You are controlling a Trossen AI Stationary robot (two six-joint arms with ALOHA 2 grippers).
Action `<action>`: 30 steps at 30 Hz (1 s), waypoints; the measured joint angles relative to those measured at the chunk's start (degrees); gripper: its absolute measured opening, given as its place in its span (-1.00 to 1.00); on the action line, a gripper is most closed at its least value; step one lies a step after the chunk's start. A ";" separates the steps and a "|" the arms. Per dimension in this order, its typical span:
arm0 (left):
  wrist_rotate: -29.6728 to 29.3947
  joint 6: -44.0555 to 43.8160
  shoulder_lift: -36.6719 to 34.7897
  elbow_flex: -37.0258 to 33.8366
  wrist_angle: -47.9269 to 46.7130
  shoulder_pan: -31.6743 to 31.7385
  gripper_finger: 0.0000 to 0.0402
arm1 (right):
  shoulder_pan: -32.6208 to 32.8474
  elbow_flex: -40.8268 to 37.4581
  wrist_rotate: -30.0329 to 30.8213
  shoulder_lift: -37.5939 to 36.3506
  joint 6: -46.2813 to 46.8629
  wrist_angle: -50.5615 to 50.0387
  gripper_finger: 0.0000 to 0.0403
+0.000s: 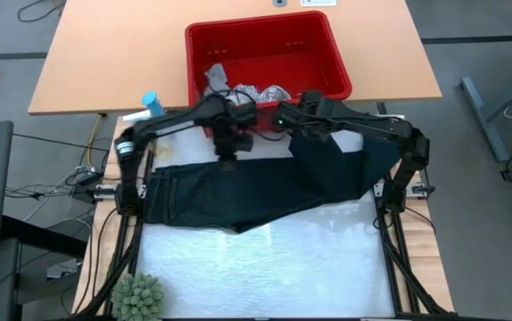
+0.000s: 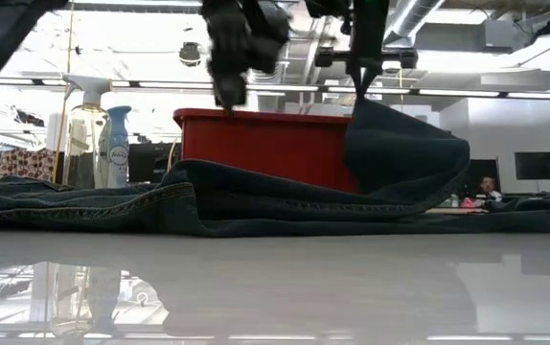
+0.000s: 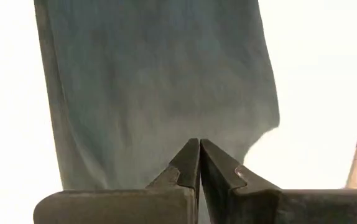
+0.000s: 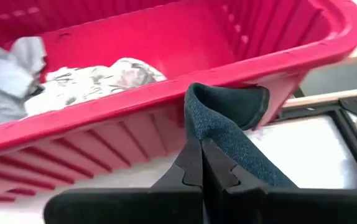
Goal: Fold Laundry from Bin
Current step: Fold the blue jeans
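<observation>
Near tabletop: white mat (image 1: 265, 267) lies bare in front of the cloth, which I read as room kept for the folded piece; a small green plant (image 1: 138, 296) sits at its near left corner, clear of the work.

Trousers: dark navy trousers (image 1: 211, 192) are spread left to right across the middle of the mat, waistband end toward the left and flat, so most of the garment is anchored by its own weight while one end gets moved.

Right end effector (image 4: 201, 155): fingers together, clamped on a fold of the trouser leg, lifting it off the mat on the right side just in front of the bin. In the low view the cloth hangs from it in a peak, which I judge is slack being made to carry that leg over the flat part.

Left end effector (image 1: 227, 145): fingers pressed together with nothing between them, passing over the far edge of the trousers near the middle; it is moving fast.

Bin: red bin (image 1: 265, 53) stands beyond the mat on the far tabletop, holding the grey cloth (image 4: 7, 71) and the leaf-print cloth (image 4: 101, 78), still to be folded.

Far left: spray bottles (image 2: 112, 144) stand left of the bin.
</observation>
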 joint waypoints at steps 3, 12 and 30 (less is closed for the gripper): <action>-2.83 -3.74 -5.88 0.00 -3.27 -1.08 -1.00 | 0.43 0.00 -0.15 0.00 -2.80 2.68 -0.92; -6.53 -15.58 -24.27 0.00 -2.22 -5.81 -1.00 | 1.73 0.00 -3.41 1.52 -9.10 11.99 -0.92; -22.78 -31.08 -46.04 0.00 9.37 -17.40 -1.00 | 7.46 0.00 -18.12 16.20 -25.25 33.48 -0.84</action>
